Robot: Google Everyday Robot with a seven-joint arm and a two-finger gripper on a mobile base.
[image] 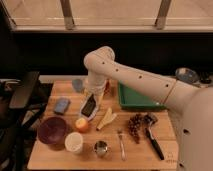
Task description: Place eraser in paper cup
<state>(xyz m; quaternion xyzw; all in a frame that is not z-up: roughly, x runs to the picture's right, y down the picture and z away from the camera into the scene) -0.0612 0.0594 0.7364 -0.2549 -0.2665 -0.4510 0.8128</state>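
The eraser [89, 107] is a small black block held tilted in my gripper [90, 103], high above the table's middle. The gripper hangs from the white arm [130, 75] that reaches in from the right, and it is shut on the eraser. The paper cup [74, 142] is a cream-white cup that stands upright near the front edge, to the front left of the gripper and well below it. An orange fruit [81, 124] lies between the eraser and the cup.
A purple bowl [51, 131] sits left of the cup and a shiny metal cup [101, 148] right of it. A blue-grey block [61, 105], a grey-blue cloth [77, 85], a yellow wedge [106, 120], a fork [121, 143], grapes [135, 125], a black-handled tool [152, 136] and a green tray [135, 99] lie around.
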